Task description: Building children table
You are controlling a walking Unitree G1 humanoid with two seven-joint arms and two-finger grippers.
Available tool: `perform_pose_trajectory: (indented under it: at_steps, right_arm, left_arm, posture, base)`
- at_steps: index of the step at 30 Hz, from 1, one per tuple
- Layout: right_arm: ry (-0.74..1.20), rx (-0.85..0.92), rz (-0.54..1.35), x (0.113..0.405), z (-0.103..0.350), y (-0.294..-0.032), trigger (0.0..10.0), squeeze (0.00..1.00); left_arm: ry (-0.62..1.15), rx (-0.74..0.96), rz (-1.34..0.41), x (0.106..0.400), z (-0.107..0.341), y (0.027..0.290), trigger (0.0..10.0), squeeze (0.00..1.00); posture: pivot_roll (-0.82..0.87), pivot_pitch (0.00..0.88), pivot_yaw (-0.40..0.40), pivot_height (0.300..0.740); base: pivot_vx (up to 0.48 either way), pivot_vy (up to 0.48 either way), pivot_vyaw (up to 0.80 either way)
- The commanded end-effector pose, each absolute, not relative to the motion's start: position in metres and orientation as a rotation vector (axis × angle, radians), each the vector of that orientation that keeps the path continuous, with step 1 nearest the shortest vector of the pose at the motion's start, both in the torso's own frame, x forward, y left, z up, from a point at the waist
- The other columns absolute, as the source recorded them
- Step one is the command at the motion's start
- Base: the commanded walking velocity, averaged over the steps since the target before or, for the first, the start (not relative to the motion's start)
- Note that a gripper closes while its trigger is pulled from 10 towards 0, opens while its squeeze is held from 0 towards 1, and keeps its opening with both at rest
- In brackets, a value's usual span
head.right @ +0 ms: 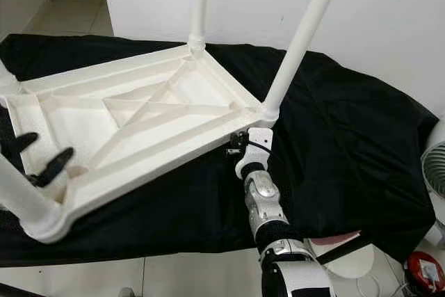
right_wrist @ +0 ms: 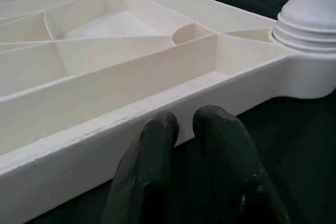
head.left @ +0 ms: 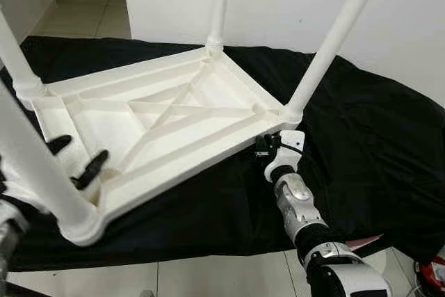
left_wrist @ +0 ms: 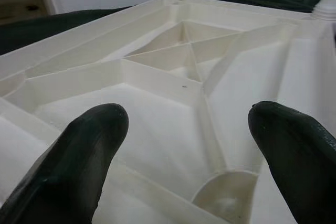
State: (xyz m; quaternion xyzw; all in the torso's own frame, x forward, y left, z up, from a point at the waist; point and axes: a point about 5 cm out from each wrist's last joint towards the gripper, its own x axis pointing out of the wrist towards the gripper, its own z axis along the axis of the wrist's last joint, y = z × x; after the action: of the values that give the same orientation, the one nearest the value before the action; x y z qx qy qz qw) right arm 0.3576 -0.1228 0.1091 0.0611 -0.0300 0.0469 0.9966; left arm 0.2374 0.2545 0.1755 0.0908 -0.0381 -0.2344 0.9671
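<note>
Kids' table [head.left: 174, 116] is upside down on a black cloth [head.left: 361, 151] over a low surface, ribbed underside up. Count: four white legs in their corner sockets, all pointing up — far leg [head.left: 220, 5], right leg [head.left: 334, 39], left leg [head.left: 15, 60], near leg [head.left: 42, 172]. One table, two robot hands, one cloth.

Left hand [head.left: 75, 156]: fingers spread wide over the underside near the near-left corner, holding nothing. Left wrist view looks between both fingertips [left_wrist: 79, 161] down onto the ribs and a round socket recess.

Right hand [right_wrist: 189, 129]: fingers closed together, nothing between them, tips against or just short of the outer rim, just beside the right leg's threaded collar [right_wrist: 310, 24]. Can't confirm contact.

My read: legs are in, so what's left is seating them and flipping the table upright. To do that well:
- right hand needs to open and take the rim; closed tips can only push
- left hand should close on a rib or the rim, not hover
- lift both sides evenly, the cloth looks slippery
- watch the near leg, it stands close to the left arm
</note>
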Motion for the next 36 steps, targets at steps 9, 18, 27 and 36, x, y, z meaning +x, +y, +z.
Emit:
perform_pose_trajectory:
  at_steps: [9,18,27,36]
  right_arm:
    - [0.048,0.125,0.037,0.367,0.105,-0.124,10.0,0.0]
    - [0.053,0.132,0.133,0.384,0.128,-0.111,10.0,0.0]
    - [0.089,0.109,0.214,0.394,0.144,-0.098,10.0,0.0]
    - [0.027,0.149,0.146,0.392,0.144,-0.113,10.0,0.0]
  left_arm:
    - [-0.058,0.152,-0.762,0.225,0.171,0.209,10.0,0.0]
    - [-0.074,0.095,-0.84,0.215,0.176,0.166,10.0,0.0]
    - [-0.109,0.097,-0.852,0.221,0.184,0.138,10.0,0.0]
    - [-0.086,0.144,-0.67,0.244,0.18,0.149,10.0,0.0]
  posture:
    - [0.21,0.048,-0.067,0.74]
    - [0.21,0.058,-0.068,0.74]
    - [0.21,0.06,-0.081,0.74]
    - [0.2,0.07,-0.094,0.74]
  base:
    - [0.0,0.0,0.0]
    - [0.0,0.0,0.0]
    - [0.0,0.0,0.0]
    - [0.0,0.0,0.0]
